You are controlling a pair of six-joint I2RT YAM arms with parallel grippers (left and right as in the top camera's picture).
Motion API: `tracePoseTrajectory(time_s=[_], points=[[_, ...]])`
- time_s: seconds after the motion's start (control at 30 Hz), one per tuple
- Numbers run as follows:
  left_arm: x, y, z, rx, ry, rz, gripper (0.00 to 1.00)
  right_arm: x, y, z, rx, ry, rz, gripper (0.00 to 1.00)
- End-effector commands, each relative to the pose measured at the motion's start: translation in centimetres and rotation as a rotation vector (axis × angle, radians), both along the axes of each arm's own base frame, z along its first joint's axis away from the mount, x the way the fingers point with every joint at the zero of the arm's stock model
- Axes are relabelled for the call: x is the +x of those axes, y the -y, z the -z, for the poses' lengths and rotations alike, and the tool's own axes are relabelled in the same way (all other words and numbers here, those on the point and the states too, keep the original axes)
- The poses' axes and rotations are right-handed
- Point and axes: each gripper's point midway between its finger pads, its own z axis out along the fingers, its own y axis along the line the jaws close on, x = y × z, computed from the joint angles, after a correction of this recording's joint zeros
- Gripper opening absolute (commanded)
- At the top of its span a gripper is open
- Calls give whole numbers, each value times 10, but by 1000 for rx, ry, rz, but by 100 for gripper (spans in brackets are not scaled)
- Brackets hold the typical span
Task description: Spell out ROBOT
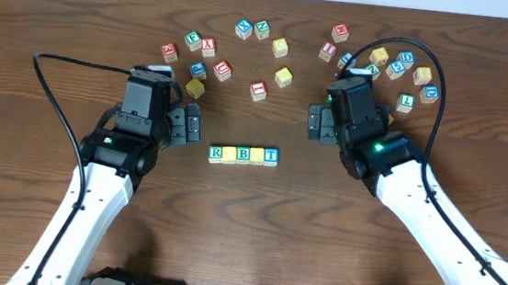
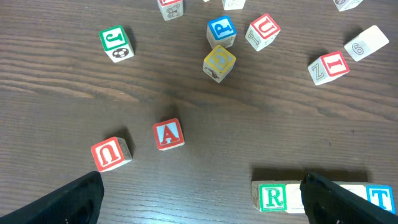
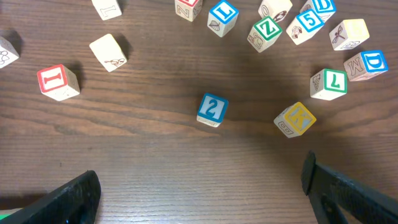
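Row of five cubes [image 1: 244, 155] is lying on the bench [image 1: 245, 243] between both grippers.
The left gripper [image 1: 190, 124] is hovering just beyond the R cube [image 1: 216, 152] at the row's left end, jaws standing wide apart and holding nothing. The T cube [image 1: 271, 156] is closing the row, and the right gripper [image 1: 315, 123] is hovering near it, jaws likewise spread and empty.

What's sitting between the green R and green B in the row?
One yellow-topped cube, flanked by the R cube and B cube. Shows fully in overhead only; in the left wrist view a finger hides part of that spot.
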Motion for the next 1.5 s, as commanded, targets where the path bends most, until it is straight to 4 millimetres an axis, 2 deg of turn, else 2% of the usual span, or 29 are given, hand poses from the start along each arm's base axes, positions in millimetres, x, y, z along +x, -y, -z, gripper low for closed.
tracePoseTrajectory(time_s=[0.0, 0.4, 0.63, 0.77, 1.03, 1.23, 1.47], points=[[5, 1, -10, -4, 25, 0, 99, 1, -2, -7, -2, 15, -11, 99], [0, -3, -7, 43, 18, 24, 99, 1, -2, -7, -2, 15, -11, 99], [-13, -6, -9, 53, 142, 59, 99, 1, -2, -7, -2, 15, -11, 99], [-29, -9, 0, 33, 249, 55, 99, 1, -2, -7, -2, 15, -11, 99], [-59, -8, 32, -10, 445, 93, 99, 1, -2, -7, -2, 15, -11, 99], [-73, 5, 43, -9, 568, 219, 99, 1, -2, -7, -2, 15, -11, 99], [-81, -2, 50, -38, 603, 218, 99, 1, -2, -7, -2, 15, -11, 99]])
